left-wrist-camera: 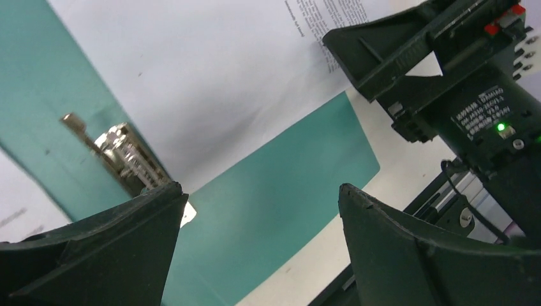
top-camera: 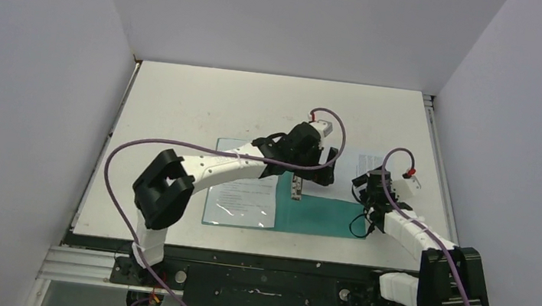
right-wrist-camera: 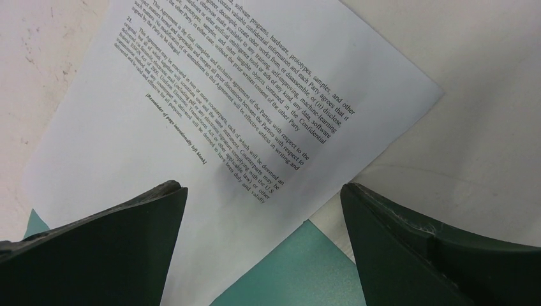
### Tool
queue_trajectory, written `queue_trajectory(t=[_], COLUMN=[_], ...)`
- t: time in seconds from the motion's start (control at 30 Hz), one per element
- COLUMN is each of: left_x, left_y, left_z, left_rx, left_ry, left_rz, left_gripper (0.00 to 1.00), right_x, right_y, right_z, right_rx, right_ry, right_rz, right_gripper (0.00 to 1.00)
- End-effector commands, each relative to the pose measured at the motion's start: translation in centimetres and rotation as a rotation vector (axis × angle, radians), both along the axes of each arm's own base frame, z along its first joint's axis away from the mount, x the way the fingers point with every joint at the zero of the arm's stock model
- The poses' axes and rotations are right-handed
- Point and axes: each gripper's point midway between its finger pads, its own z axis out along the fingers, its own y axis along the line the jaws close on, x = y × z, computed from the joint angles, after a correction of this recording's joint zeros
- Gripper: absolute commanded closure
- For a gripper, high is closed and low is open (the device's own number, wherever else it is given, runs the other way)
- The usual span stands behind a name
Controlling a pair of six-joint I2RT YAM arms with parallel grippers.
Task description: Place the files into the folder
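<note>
1. Files [top-camera: 244,190], top view: one sheet lies on the left half of the open teal folder [top-camera: 322,214] at frame centre. A second, loose sheet [top-camera: 347,179] sits askew over the folder's upper right edge and spills onto the table [top-camera: 204,107]. The left gripper [top-camera: 326,165] hangs at that sheet's left edge. The right gripper [top-camera: 366,188] is over its right part, so that arm is probably the nearer one for sliding it in.
2. Left wrist view: the fingers [left-wrist-camera: 96,255] are spread wide and grip nothing. Bare teal card lies between them, the loose sheet [left-wrist-camera: 210,83] lies beyond toward the upper frame, and the silver fastener clip [left-wrist-camera: 124,156] is at left.
3. Right wrist view: the fingers [right-wrist-camera: 440,248] are released and empty, with the loose sheet [right-wrist-camera: 242,95] directly ahead of the tips. Its printed lines run upper left to lower right, so its long axis appears to run lower left to upper right. A folder corner [right-wrist-camera: 300,271] shows at bottom centre.
</note>
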Motion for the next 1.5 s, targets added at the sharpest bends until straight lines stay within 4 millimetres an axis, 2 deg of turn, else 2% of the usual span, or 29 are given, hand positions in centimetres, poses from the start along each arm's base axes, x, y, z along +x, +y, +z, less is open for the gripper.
queue_trajectory(t=[0.0,0.07,0.17,0.43,0.8,1.17,1.47], left_x=[1.4,2.0,2.9,5.2,4.4,2.1,1.2], left_y=[-4.2,-5.6,-6.9,-7.0,-7.4,-8.7,-9.6], left_z=[1.4,1.3,0.2,-4.1,-8.2,-7.9,-7.0], left_rx=[-0.073,-0.08,-0.057,0.012,0.066,0.008,-0.049], left_ry=[-0.03,-0.031,-0.022,0.03,0.118,0.161,0.174], left_rz=[-0.084,-0.11,-0.125,-0.092,-0.139,-0.223,-0.27], left_gripper=[0.1,0.1,0.11,0.11,0.12,0.14,0.17], right_x=[-0.8,-0.8,-0.7,-0.4,0.3,1.6,2.9], right_y=[-0.5,-0.4,-0.2,-0.7,-0.8,-0.2,0.7], right_z=[-1.0,-1.3,-1.6,-2.2,-2.7,-3.3,-4.0], right_rx=[0.018,0.029,0.05,0.082,0.139,0.202,0.235], right_ry=[0.007,0.004,-0.002,-0.022,-0.055,-0.097,-0.099], right_rz=[-0.037,-0.039,-0.039,-0.066,-0.076,-0.042,0.037], right_gripper=[0.01,0.04,0.07,0.14,0.22,0.33,0.48])
